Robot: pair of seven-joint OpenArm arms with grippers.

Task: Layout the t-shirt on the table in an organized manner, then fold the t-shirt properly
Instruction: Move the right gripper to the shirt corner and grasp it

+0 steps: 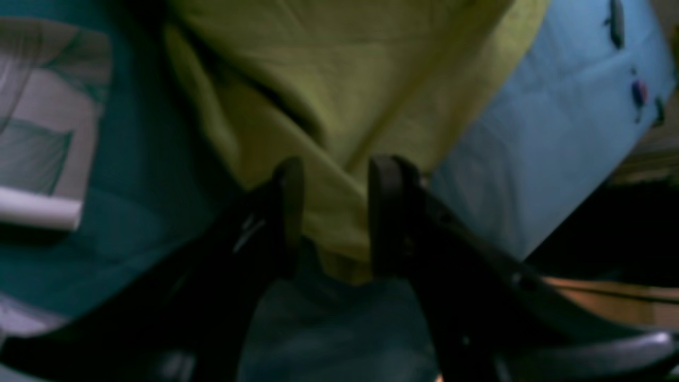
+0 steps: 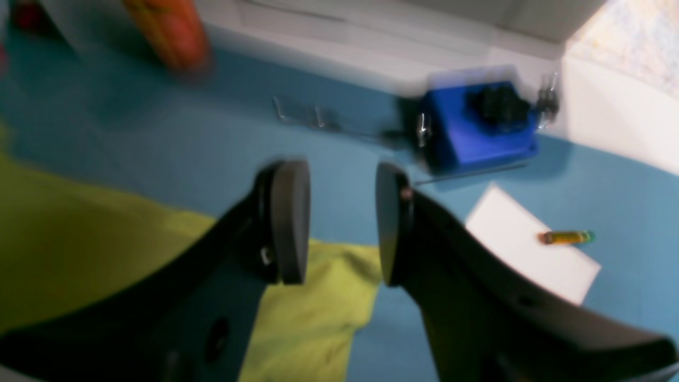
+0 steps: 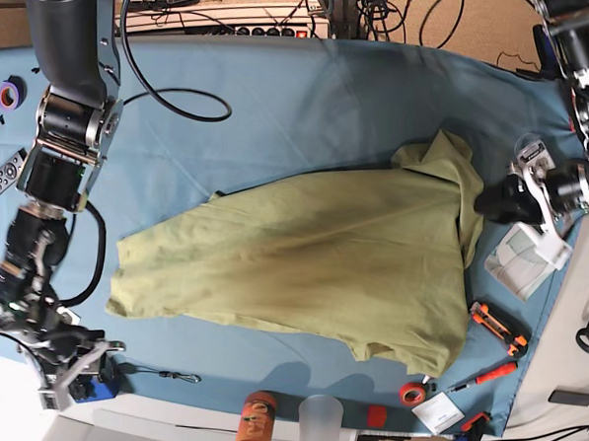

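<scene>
Cup (image 3: 322, 420) of clear plastic stands upright at the near edge of the table (image 3: 281, 91), just beside an orange canister (image 3: 254, 424) with a dark band. I cannot tell what either one holds. At the table's far right end a clear, squarish container (image 3: 523, 260) lies close to my left hand (image 3: 498, 202); its contents are too faint to make out. Near my right hand (image 3: 74, 367), a blue box (image 2: 477, 124) with a black knob on top sits by the table edge. A white pad (image 2: 530, 244) lies beside it, with a small yellow and green crayon (image 2: 566, 236) resting on it.

The t-shirt (image 3: 312, 261) lies spread across the middle of the table, olive-green, mostly flat, with one end bunched and raised toward my left hand. The teal-blue cloth shows all around it.

My right hand (image 2: 342, 223) hovers off the shirt's opposite end, near the table's front corner. Its fingers (image 2: 289, 223) are partly open with nothing between them. Seen from the wrist, a corner of the shirt lies under and behind the fingers, and bare blue cloth lies ahead of them.

My left hand (image 1: 335, 212) is at the bunched end of the shirt. Its fingers (image 1: 289, 212) stand apart, and green fabric lies below the empty gap between them, with creases running toward that gap. The picture is dark and blurred, but the fingers are not pinching the fabric.
</scene>
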